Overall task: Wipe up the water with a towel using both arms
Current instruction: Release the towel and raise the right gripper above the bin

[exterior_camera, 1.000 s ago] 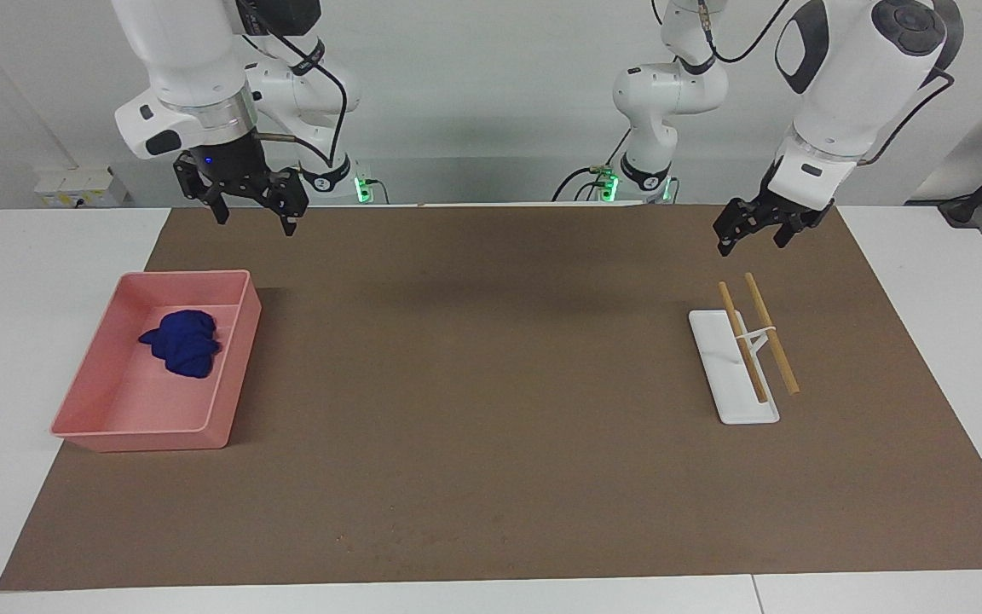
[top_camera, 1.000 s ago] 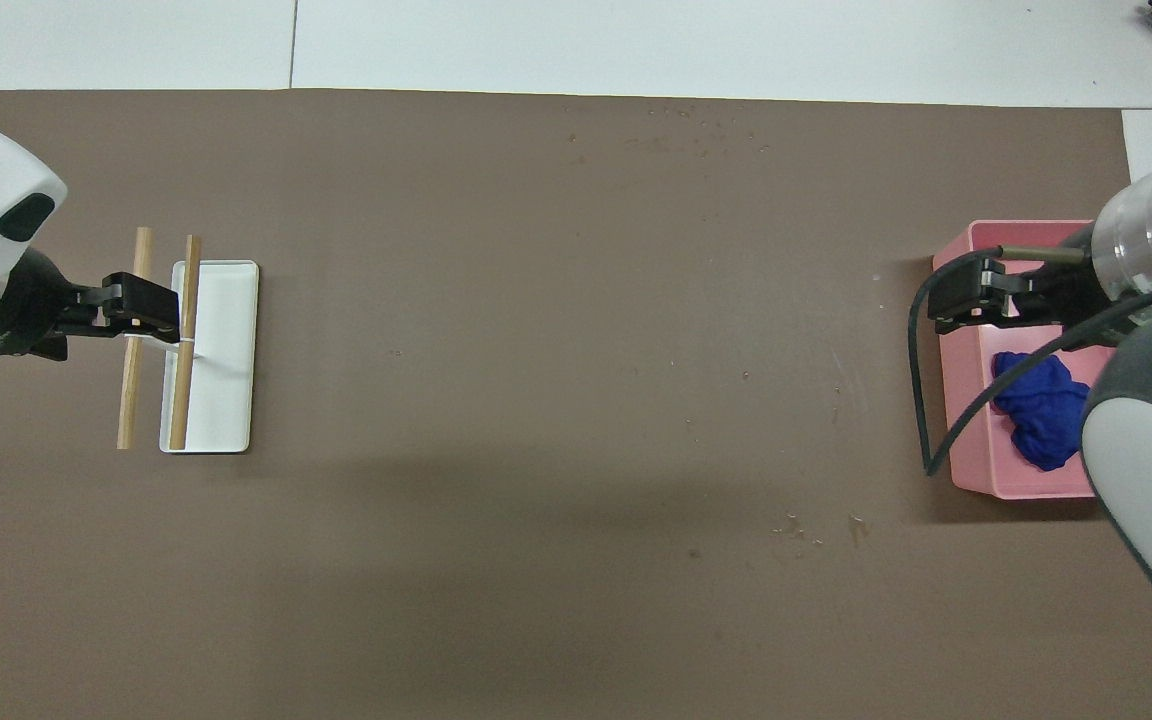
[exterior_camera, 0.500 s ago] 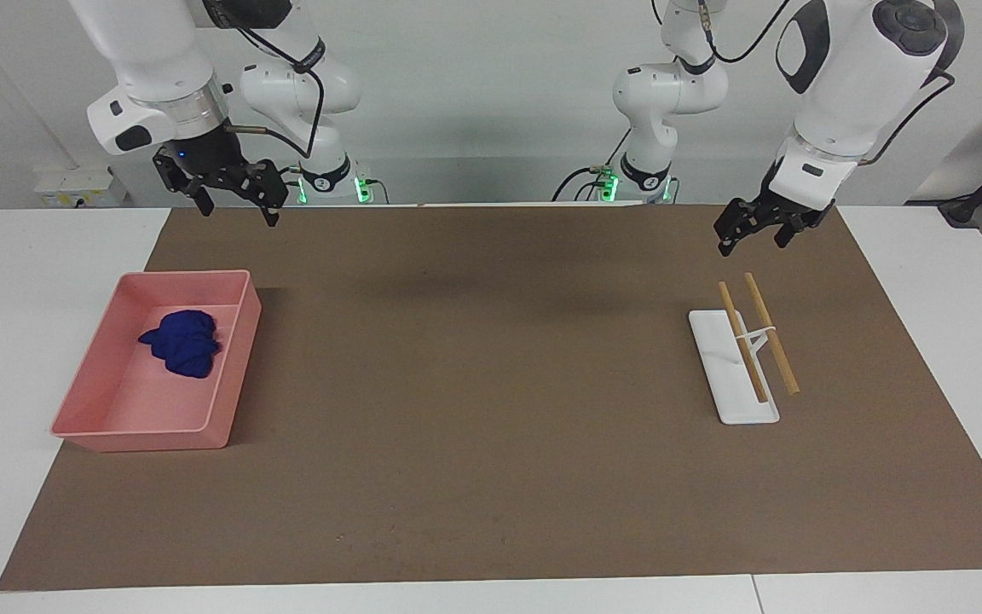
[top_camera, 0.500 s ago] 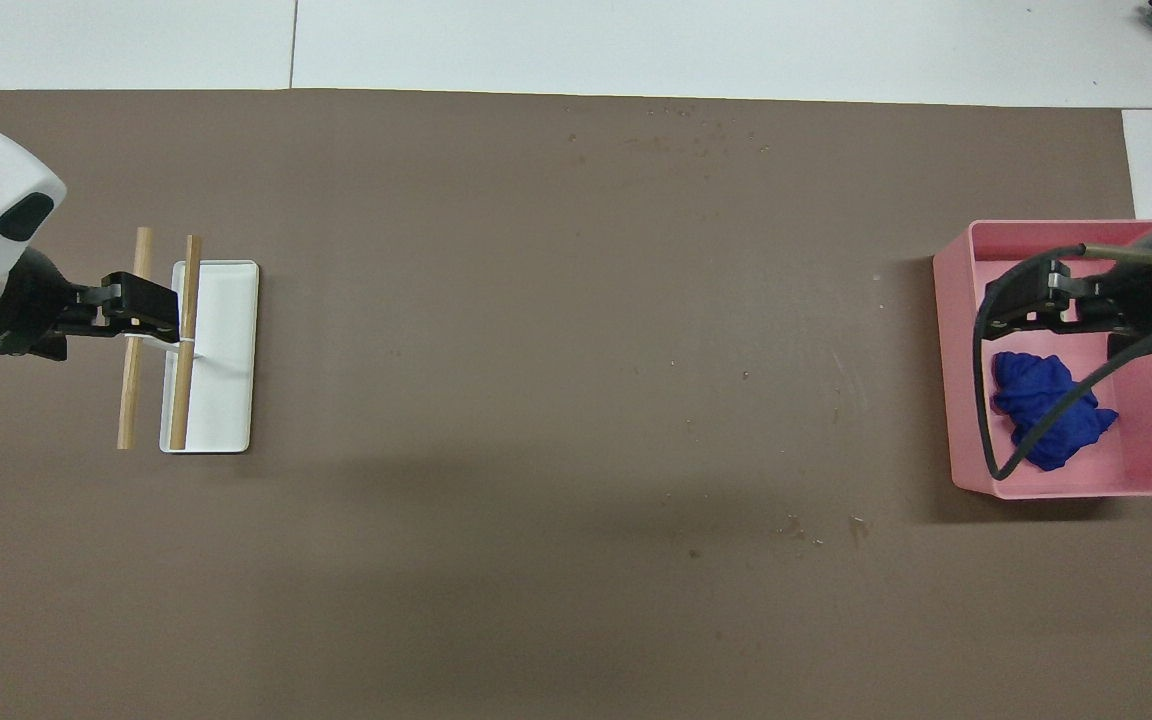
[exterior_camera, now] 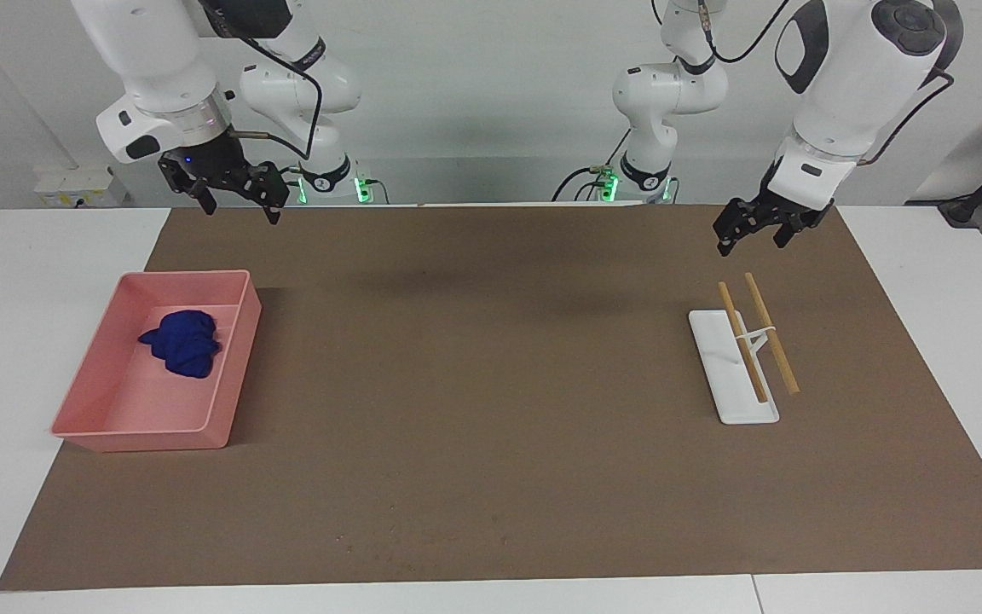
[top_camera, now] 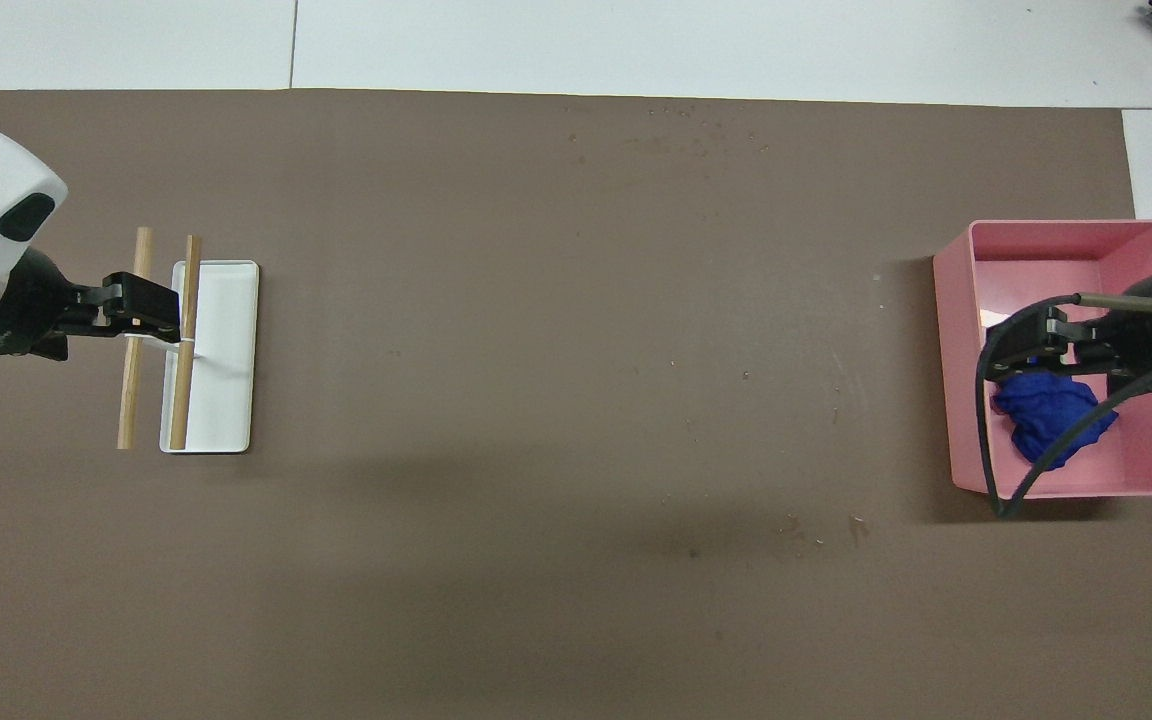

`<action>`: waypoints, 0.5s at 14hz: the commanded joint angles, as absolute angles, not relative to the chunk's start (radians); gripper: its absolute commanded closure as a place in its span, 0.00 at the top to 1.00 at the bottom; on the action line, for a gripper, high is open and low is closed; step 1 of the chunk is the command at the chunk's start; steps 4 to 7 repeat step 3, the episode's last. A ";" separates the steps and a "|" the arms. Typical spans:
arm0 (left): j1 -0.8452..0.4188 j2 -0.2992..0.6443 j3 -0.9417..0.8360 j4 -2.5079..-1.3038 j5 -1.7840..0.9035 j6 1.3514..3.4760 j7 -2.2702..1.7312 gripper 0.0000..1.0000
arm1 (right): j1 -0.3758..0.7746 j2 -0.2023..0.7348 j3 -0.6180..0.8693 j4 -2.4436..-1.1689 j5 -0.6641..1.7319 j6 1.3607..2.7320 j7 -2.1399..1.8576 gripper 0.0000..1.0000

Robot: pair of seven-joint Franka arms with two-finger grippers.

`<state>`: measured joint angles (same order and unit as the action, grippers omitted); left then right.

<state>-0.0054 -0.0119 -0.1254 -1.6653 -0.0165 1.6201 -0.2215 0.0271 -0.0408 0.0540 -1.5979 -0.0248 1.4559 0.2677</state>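
While the towel lies bunched in the pink tray, which sits on the brown mat at the right arm's end of the desk, no gripper touches it. The right gripper hangs high in the air with its fingers spread wide and nothing between them; the overhead view puts it over the tray, at the towel's edge. The left gripper waits raised near the left arm's end of the desk, its fingers parted and empty, over the white rack with its two wooden rods. A few small droplets speckle the mat close to the tray, toward the desk edge nearest the robots.
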 commanded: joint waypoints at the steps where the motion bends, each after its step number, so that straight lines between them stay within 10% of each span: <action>1: -0.002 -0.028 -0.123 -1.674 -0.028 1.624 -0.212 1.00 | 0.025 -0.071 0.046 -1.638 -0.008 1.480 0.242 1.00; 7: -0.002 -0.028 -0.123 -1.674 -0.028 1.628 -0.213 1.00 | 0.025 -0.071 0.048 -1.638 -0.008 1.480 0.242 1.00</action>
